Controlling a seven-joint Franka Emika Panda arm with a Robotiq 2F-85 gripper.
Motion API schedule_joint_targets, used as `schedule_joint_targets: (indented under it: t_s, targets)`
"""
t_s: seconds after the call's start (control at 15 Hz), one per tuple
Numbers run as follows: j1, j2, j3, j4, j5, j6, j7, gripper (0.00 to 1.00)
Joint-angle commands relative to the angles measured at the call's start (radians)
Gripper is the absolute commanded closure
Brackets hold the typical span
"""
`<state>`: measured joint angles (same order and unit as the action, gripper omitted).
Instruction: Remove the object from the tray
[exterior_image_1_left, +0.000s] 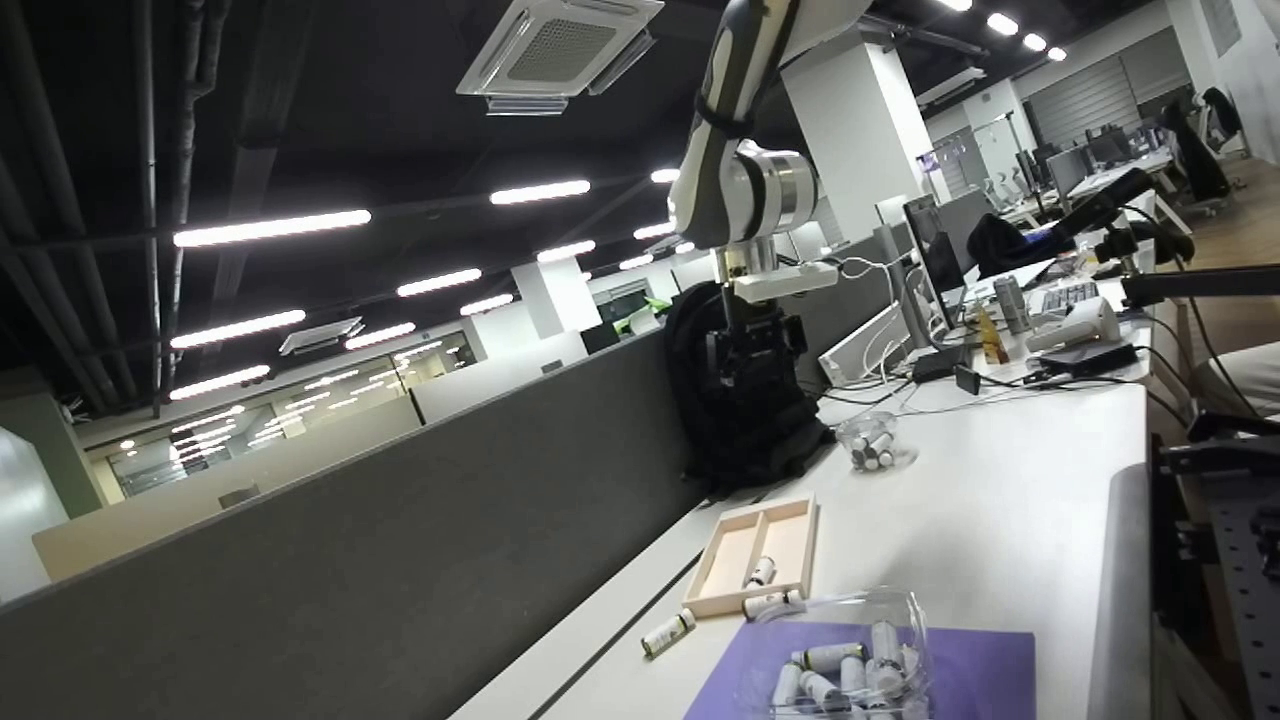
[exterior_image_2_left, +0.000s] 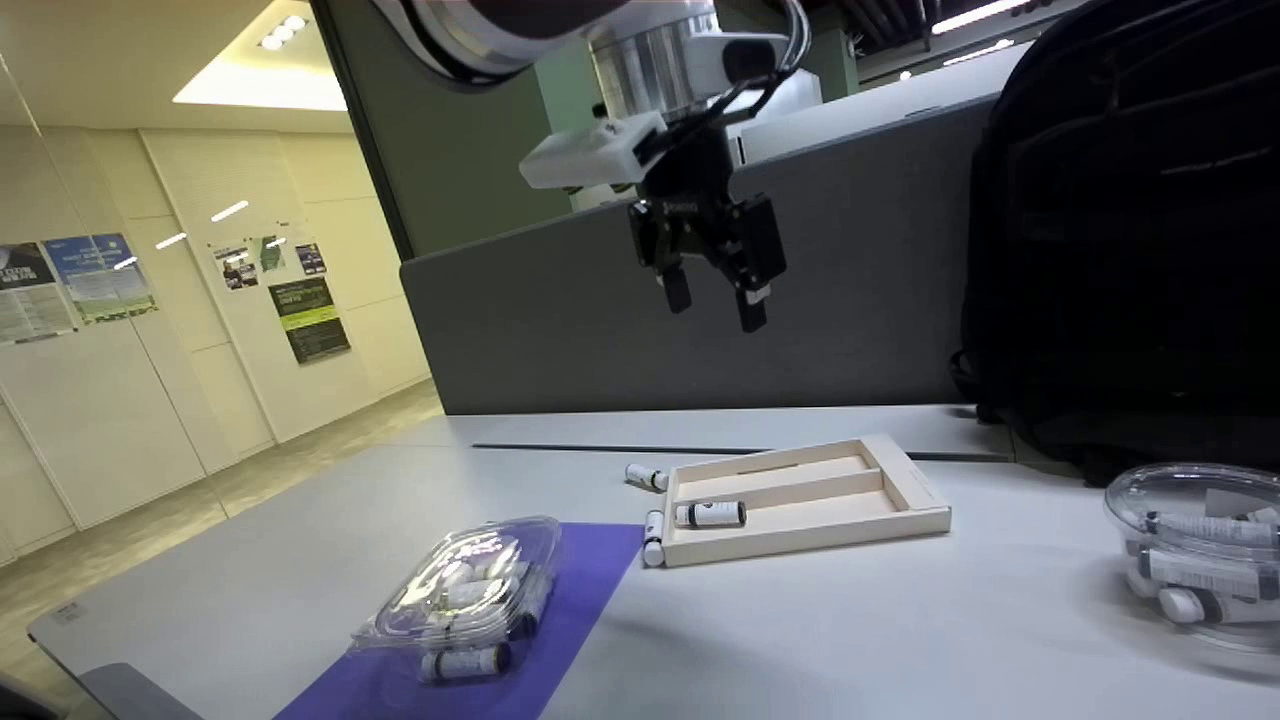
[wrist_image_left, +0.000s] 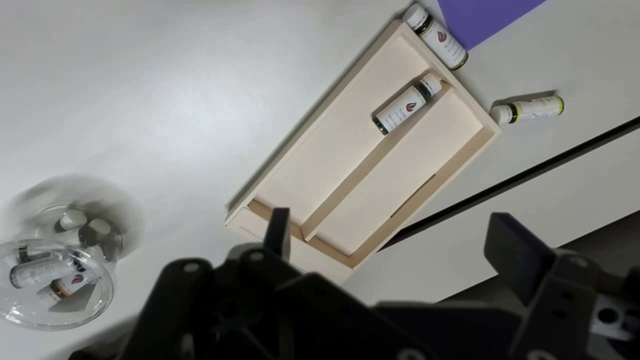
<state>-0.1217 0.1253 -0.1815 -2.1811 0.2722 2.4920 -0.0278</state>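
The tray of light wood (exterior_image_1_left: 728, 556) lies on the white table, split by a divider into two long compartments; it also shows in an exterior view (exterior_image_2_left: 835, 512) and in the wrist view (wrist_image_left: 327, 157). One small white-labelled bottle (wrist_image_left: 400, 111) with a white cap lies on its side in one compartment, close to the divider near the purple mat's end; it shows in both exterior views (exterior_image_1_left: 761, 572) (exterior_image_2_left: 712, 514). My gripper (exterior_image_2_left: 715, 302) is open and empty, high above the tray. In the wrist view its fingers (wrist_image_left: 395, 241) are wide apart.
Two similar bottles lie outside the tray: one against its end (wrist_image_left: 442, 42), one a little off (wrist_image_left: 530, 109). A clear box of bottles (exterior_image_2_left: 480, 590) sits on a purple mat (exterior_image_2_left: 590, 590). A round clear jar (exterior_image_2_left: 1200, 570), black backpack (exterior_image_2_left: 1120, 230) and grey partition (exterior_image_2_left: 850, 300) stand around.
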Motion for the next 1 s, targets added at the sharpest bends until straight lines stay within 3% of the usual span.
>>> schedule_joint_targets:
  t_s: [0.0, 0.6, 0.93]
  targets:
    - [-0.013, 0.094, 0.031, 0.077, 0.018, -0.022, 0.053, 0.0]
    - [-0.028, 0.129, 0.051, 0.082, 0.037, 0.007, 0.027, 0.0]
    - [-0.015, 0.272, 0.068, 0.156, 0.003, 0.084, 0.038, 0.0]
